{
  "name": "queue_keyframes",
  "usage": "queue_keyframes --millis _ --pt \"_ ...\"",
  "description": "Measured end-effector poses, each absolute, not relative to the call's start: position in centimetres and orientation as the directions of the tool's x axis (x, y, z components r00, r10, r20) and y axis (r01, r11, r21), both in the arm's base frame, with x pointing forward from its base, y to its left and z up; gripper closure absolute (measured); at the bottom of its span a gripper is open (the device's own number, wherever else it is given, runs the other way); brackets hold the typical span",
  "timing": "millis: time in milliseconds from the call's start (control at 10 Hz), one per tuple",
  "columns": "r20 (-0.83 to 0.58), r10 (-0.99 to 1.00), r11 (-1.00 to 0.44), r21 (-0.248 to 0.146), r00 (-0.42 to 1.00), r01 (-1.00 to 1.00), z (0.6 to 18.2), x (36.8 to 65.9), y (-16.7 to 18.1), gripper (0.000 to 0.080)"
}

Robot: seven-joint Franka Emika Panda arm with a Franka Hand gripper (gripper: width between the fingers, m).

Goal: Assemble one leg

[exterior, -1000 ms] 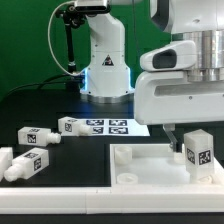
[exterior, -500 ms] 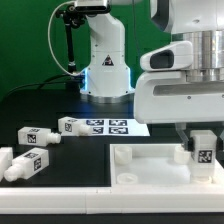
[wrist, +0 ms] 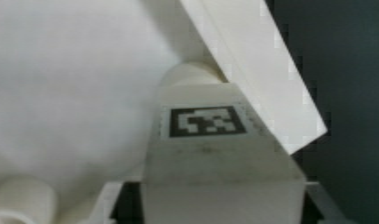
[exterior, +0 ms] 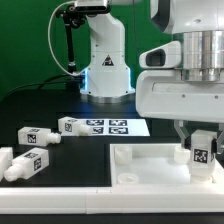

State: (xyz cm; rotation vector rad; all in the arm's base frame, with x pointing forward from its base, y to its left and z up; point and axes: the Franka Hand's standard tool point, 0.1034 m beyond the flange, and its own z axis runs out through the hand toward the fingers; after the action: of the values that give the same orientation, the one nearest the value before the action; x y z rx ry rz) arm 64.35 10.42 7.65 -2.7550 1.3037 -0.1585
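My gripper (exterior: 201, 140) is shut on a white leg (exterior: 202, 152) with a black-and-white tag. It holds the leg upright over the front right corner of the large flat white panel (exterior: 150, 172), at the exterior view's right. In the wrist view the leg (wrist: 207, 150) fills the space between the fingers, its far end against the panel's raised rim (wrist: 257, 70). Four more legs lie on the black table at the exterior view's left: one (exterior: 79, 125) near the marker board, one (exterior: 34, 137) further left, one (exterior: 22, 165) nearest the front, one partly cut off at the view's left edge.
The marker board (exterior: 112, 126) lies flat in front of the arm's white base (exterior: 105, 70). The arm's bulky white wrist (exterior: 185, 85) hangs over the panel's right part. A round corner socket (wrist: 17, 198) of the panel shows in the wrist view.
The gripper with the leg has turned. The loose legs have not moved.
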Motion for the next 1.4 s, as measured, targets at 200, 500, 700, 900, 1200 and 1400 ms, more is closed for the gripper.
queue_keyframes --millis 200,500,700,900,1200,1400 --pt "-0.042 -0.959 -0.270 -0.145 0.279 -0.952 7.49 64.08 9.97 0.0514" --pt "-0.084 -0.996 -0.012 -0.129 0.023 -0.992 7.47 63.83 10.22 0.0514" --pt "-0.078 -0.994 -0.062 -0.132 0.072 -0.989 7.43 63.80 10.28 0.0383" --pt "-0.020 -0.872 -0.483 -0.136 0.490 -0.865 7.36 63.61 10.26 0.0248" --pt "0.018 -0.677 -0.731 -0.134 0.736 -0.670 7.13 63.41 10.63 0.0155" --pt "0.049 -0.517 -0.853 -0.117 0.855 -0.509 7.21 63.49 10.72 0.0151"
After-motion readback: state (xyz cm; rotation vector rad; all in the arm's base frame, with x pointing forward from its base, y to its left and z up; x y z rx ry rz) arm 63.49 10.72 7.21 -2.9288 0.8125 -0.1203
